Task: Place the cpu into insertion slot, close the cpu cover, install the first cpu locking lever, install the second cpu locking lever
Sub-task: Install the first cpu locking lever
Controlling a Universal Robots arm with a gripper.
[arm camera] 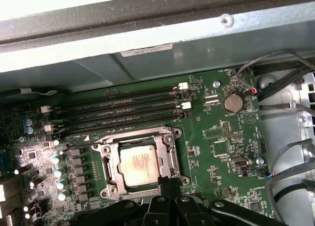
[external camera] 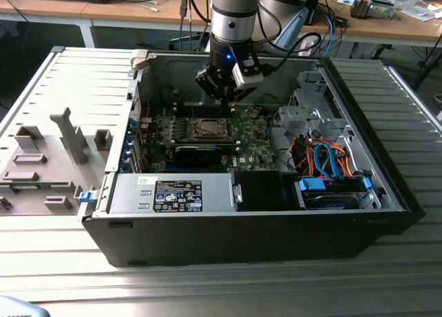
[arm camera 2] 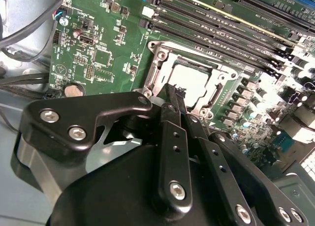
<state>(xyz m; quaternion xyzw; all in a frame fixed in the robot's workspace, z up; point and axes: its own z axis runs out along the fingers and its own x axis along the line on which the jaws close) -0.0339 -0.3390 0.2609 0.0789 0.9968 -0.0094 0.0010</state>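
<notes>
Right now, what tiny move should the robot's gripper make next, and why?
Probably a slow, small press down at the rim of the insertion slot. The cpu already sits inside, the cpu cover lies flat around it, and the gripper, fingers together, hangs right at that rim. I cannot tell whether a locking lever is under the tips, so gently.

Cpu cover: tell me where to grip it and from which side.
Probably its edge nearest the gripper, coming from above. The cover lies flat around the cpu as a thin frame, so only its outer rim offers anything to pinch.
</notes>
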